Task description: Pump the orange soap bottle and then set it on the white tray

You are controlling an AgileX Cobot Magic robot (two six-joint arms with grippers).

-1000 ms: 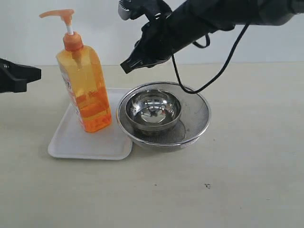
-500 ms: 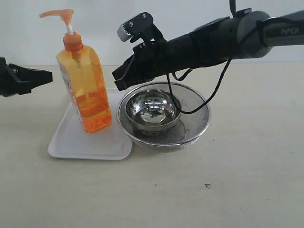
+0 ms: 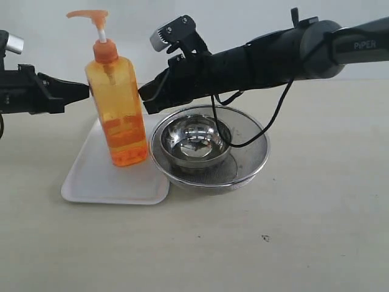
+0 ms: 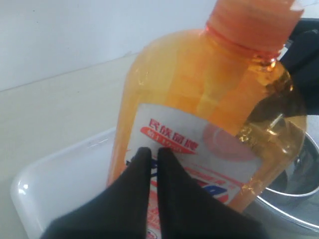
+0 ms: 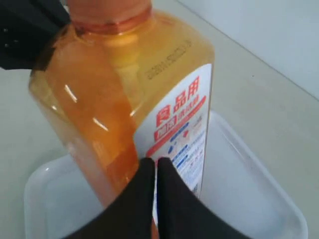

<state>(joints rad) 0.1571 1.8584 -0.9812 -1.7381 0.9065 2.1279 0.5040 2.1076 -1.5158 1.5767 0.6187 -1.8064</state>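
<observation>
On white tray (image 3: 91, 180), orange soap bottle (image 3: 118, 121) shifted right; left gripper (image 3: 86, 91), right gripper (image 3: 141, 102) pressed together, nearer.

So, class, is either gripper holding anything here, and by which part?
Nothing is gripped between jaws. Both are shut; the left gripper and right gripper rest their tips against opposite sides of the soap bottle's upper body.
</observation>
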